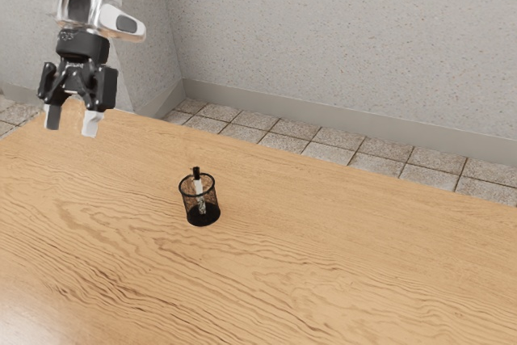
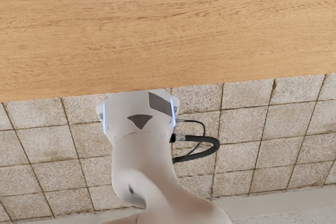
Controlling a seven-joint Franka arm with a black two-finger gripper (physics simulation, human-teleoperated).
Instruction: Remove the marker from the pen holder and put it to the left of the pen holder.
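1. At the upper left of the exterior view, your gripper points down with its two fingers apart and air between them, holding nothing; it is well apart from the pen holder.
2. Left of centre in the same view, that black mesh pen holder stands upright on the table, and your marker is inside it, leaning slightly, black end up and poking above the rim.
3. Around the marker's lower part you have the mesh wall in the way on all sides; the rim is open above.
4. Across the lower part of the exterior view, you see the table's light-brown wood with darker wavy grain, and a pale shine in the lower left corner.
5. Behind the table you have beige floor tiles with dark joints, a grey baseboard and a pale speckled wall, with a room corner at the upper left.
6. Beside the table's edge in the wrist view, you can see the pale arm with blue light strips and a looped black cable over the tiles.
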